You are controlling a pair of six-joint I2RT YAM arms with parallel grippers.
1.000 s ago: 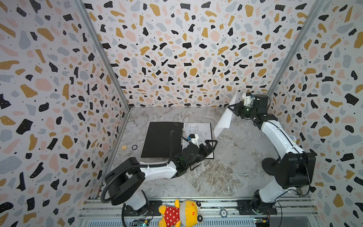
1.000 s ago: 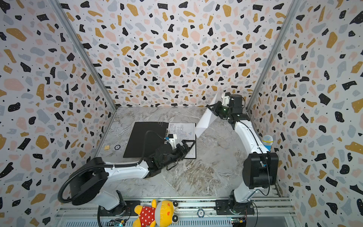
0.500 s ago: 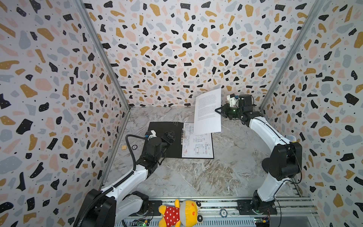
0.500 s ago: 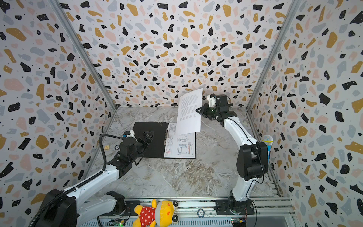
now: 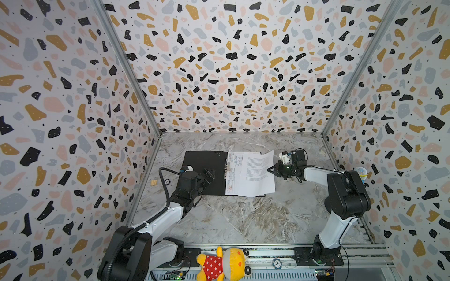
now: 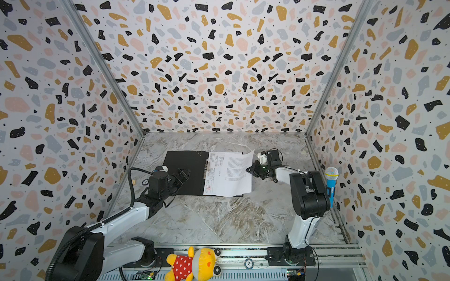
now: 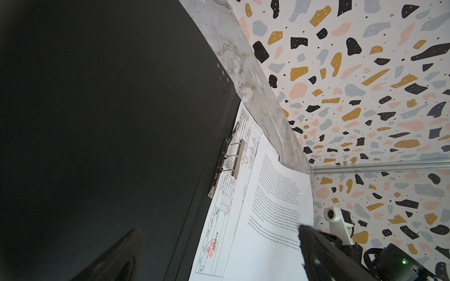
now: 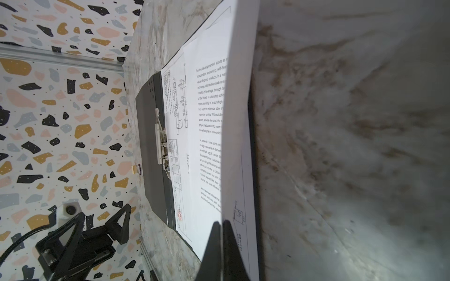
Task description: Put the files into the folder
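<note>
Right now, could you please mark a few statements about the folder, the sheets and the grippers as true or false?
1. The folder lies open, black inside up. True.
2. The right gripper is open, clear of the text sheet. False: it is shut on that sheet's edge.
3. The left gripper is open and holds nothing. True.
4. The text sheet lies under the drawing sheet. False: it lies on top, leaving a strip of the drawing sheet showing beside the clip.

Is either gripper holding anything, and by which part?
The right gripper pinches the text sheet at the middle of its outer long edge. The left gripper is open, holding nothing.
</note>
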